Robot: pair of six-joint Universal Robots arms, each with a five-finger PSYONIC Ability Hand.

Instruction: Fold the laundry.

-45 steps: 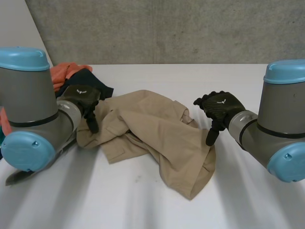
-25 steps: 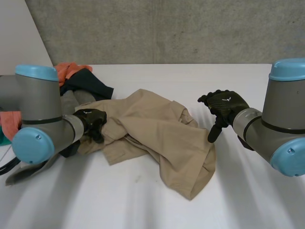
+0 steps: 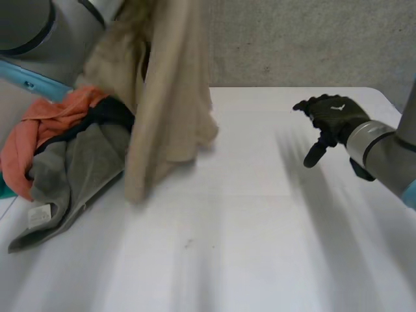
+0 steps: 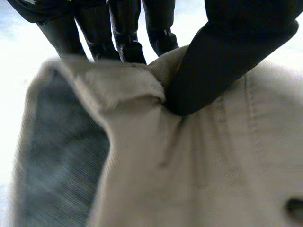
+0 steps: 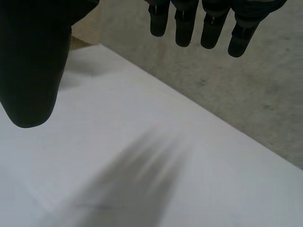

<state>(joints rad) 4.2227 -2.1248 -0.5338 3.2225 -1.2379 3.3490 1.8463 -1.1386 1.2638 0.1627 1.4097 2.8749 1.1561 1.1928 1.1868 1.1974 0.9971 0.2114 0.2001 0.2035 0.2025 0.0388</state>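
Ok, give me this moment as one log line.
left hand: shut on tan garment, hanging | right hand: open, over table | laundry pile: beside garment

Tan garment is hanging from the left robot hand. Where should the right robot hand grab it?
Probably the free hanging corner of the tan garment, approached from the right robot hand's own side. The left robot hand pinches the top, so the cloth hangs loose and that corner faces the open hand.

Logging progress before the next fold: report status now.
Left robot hand shut on tan garment, hanging. Right robot hand open, apart. Laundry pile beside garment.
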